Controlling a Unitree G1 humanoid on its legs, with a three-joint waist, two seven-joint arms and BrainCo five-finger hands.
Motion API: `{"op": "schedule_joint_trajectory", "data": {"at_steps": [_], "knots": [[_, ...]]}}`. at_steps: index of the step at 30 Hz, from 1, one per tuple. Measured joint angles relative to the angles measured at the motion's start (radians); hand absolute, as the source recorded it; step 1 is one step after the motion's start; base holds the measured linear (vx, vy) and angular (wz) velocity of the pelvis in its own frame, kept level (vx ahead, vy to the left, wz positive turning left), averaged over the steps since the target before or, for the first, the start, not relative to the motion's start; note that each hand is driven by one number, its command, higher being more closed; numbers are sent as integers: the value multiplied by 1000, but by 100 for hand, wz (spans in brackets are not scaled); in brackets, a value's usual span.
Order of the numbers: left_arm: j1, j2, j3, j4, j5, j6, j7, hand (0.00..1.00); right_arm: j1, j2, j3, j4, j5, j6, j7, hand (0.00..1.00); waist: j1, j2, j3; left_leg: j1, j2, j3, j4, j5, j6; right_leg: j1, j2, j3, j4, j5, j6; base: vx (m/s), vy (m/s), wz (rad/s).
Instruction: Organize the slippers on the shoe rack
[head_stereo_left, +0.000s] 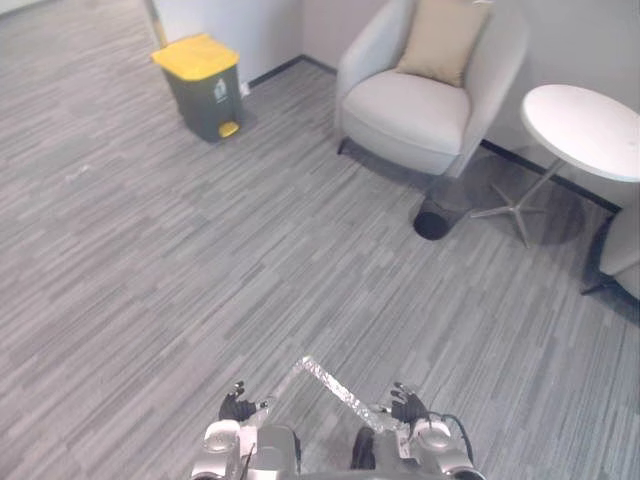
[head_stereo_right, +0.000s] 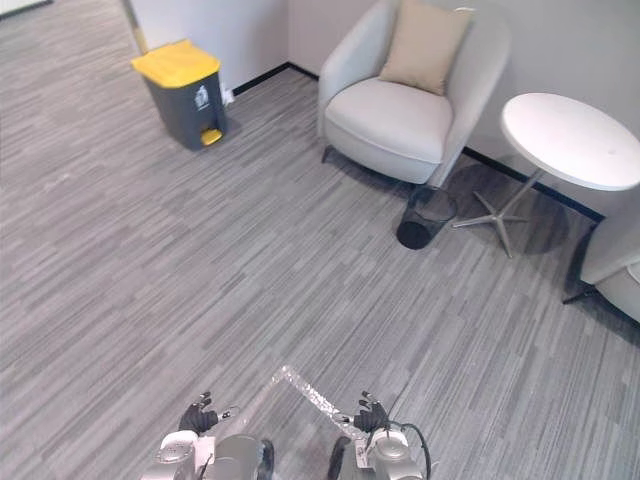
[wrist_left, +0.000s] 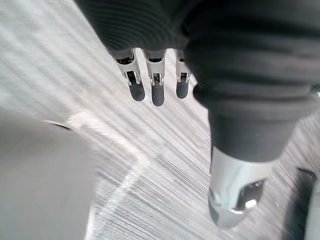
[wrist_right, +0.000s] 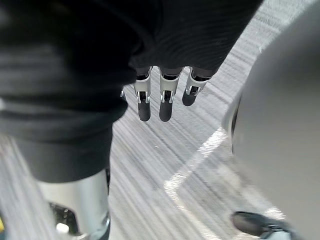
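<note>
Both hands low at the near edge of the head views, left hand (head_stereo_left: 236, 405) and right hand (head_stereo_left: 407, 404), level with each other over grey striped carpet (head_stereo_left: 200, 270). Own wrist views: fingers (wrist_left: 157, 90) of the left hang straight and relaxed, holding nothing; fingers (wrist_right: 166, 102) of the right likewise straight, holding nothing. Slippers and shoe rack: cannot locate either from what the cameras take in, so direction from the fingers, long axis and nearer arm cannot be judged; the hands sit symmetric and neither is favoured. Judgement: the heading must change to bring rack or slippers into sight before any reach can be planned; whether sorting lies ahead or behind cannot be told. Count of what stands around: one strip of silver tape (head_stereo_left: 335, 390) on the floor between the hands, running obliquely away toward the left; one dark bin with a yellow lid (head_stereo_left: 200, 82) far left; one pale armchair (head_stereo_left: 425, 95) with one tan cushion (head_stereo_left: 442, 38); one round white table (head_stereo_left: 585, 128); one small dark basket (head_stereo_left: 434, 218) beside the chair; part of a second chair (head_stereo_left: 622, 250) at the right edge
</note>
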Motion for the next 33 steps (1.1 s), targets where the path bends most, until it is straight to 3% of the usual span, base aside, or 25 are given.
{"op": "schedule_joint_trajectory", "data": {"at_steps": [4, 5, 6, 7, 11, 15, 17, 20, 21, 22, 26, 33], "knots": [[-3, -1, -2, 1, -1, 0, -6, 0, -5, -10, -5, 2, 0, 6, 0, 0, 1, 3, 1, 4, 40, 109, -39, -2, -5, -18, -1, -186, -60, -6, -20, 35, -69, -91], [-5, 4, -9, 2, 0, 1, -7, 0, -7, -12, -13, -2, 0, 8, 2, 0, 1, 0, 0, 4, 42, 138, -42, -6, -13, -16, -33, -258, -44, -29, -34, 15, -83, -85], [-6, 4, -9, 4, 0, 1, -7, 0, -5, -11, -23, -2, -1, 8, 4, 0, 1, -1, 1, 8, 50, 154, -29, -20, -32, -15, -30, -267, -45, -26, -55, 24, -89, -70], [-7, 6, -9, 8, 1, 1, -8, 0, -3, -11, -30, -3, -1, 8, 5, 0, -1, 3, 2, 9, 56, 149, -20, -30, -45, -14, -11, -260, -59, -18, -84, 10, -85, -46], [-8, -4, -43, 18, 3, 6, -8, 0, 14, -25, -42, -3, 0, 7, 7, 0, -5, 46, -25, -26, 138, 130, 60, -74, -75, 5, 109, -244, -151, -17, -88, 5, -80, -22], [-18, -26, -63, 8, 4, 5, -8, 0, 13, -48, -54, -2, 2, 6, 0, 0, 6, 110, -18, -165, 216, 29, 378, -56, -62, 46, 221, -191, -267, 11, -85, -28, -47, -49], [-17, -28, -79, 6, 4, 5, -9, 0, 15, -50, -79, -1, 2, 7, -5, 0, 6, 124, -20, -186, 193, -18, 361, -59, -63, 63, 240, -156, -308, 25, -65, -28, -7, -59], [-9, -30, -78, -4, 3, 4, -9, 0, 16, -48, -80, -1, 2, 8, -9, 0, 7, 120, -24, -191, 109, -128, 122, -56, -70, 74, 254, -106, -383, 67, -44, -70, 34, -52], [-9, -32, -76, -6, 3, 3, -9, 0, 17, -48, -79, 0, 2, 8, -10, 0, 9, 116, -24, -178, 82, -161, 51, -4, -80, 75, 257, -88, -407, 86, -38, -72, 97, -65], [-4, -32, -72, -6, 3, 1, -7, 0, 18, -48, -78, 0, 1, 8, -10, 0, 17, 112, -30, -156, 60, -170, -4, 44, -61, 77, 264, -60, -439, 105, -31, -29, 117, -63], [-4, -28, -65, 8, 3, 2, -7, 0, 31, -42, -80, 1, 0, 8, -11, 0, 17, 97, -39, -103, 36, -129, -99, 77, -46, 98, 269, -12, -516, 168, -68, 64, 87, -30], [7, -30, -45, 18, 5, 2, -1, 0, 48, -37, -98, 18, -2, 10, -31, 0, 14, 79, -60, 8, 0, -117, -225, 107, -31, 174, 278, 31, -611, 231, -75, 129, 84, -9]]}}
